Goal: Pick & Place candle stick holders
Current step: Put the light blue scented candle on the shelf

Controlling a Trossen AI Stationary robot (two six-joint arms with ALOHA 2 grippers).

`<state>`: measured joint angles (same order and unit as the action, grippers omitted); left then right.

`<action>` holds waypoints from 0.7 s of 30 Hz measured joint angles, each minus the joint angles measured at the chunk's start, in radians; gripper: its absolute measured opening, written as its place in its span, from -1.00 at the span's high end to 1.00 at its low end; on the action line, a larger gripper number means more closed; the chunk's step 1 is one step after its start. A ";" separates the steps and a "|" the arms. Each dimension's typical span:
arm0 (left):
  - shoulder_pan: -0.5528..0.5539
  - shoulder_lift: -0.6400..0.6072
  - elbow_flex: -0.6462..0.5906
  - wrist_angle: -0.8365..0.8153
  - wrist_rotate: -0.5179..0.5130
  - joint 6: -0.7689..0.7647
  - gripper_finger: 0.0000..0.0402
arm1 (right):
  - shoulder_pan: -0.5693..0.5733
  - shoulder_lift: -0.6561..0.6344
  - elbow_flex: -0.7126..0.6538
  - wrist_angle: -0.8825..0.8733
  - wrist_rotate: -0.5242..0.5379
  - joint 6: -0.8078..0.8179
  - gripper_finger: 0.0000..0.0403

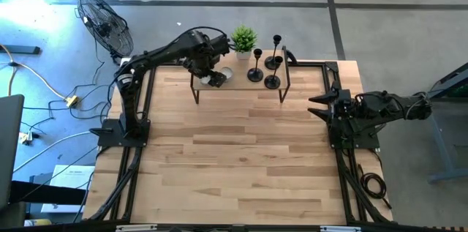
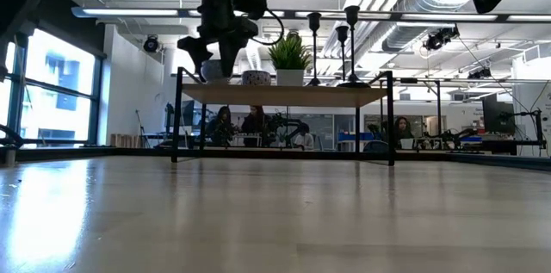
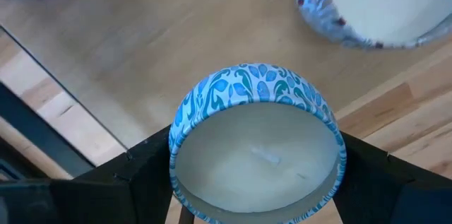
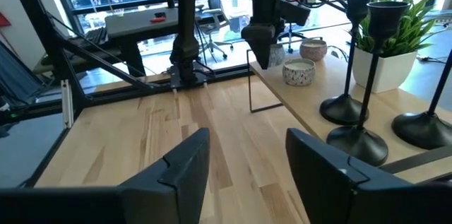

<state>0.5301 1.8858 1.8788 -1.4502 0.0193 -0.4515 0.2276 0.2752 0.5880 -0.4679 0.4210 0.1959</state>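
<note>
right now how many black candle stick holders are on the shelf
3, clustered at the right end of the raised shelf, right of the potted plant: one at the back, one at the front left, one at the front right. None seems hidden.

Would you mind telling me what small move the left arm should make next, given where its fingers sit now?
Probably open the gripper to let go. The left gripper has its fingers on both sides of a blue-patterned candle on the shelf, with a second candle close by. The candle stick holders stand untouched at the shelf's other end, and the right gripper waits apart.
</note>
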 joint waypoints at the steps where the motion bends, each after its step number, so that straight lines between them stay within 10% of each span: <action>1: 0.000 0.000 0.000 0.005 -0.002 -0.001 -0.42 | 0.000 0.000 0.000 0.000 0.000 -0.004 0.11; 21: 0.000 0.000 0.000 0.038 -0.062 0.002 -0.71 | 0.000 0.000 0.000 0.001 -0.004 0.005 0.15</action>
<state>0.5301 1.8858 1.8786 -1.4119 -0.0425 -0.4493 0.2277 0.2752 0.5880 -0.4667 0.4166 0.2012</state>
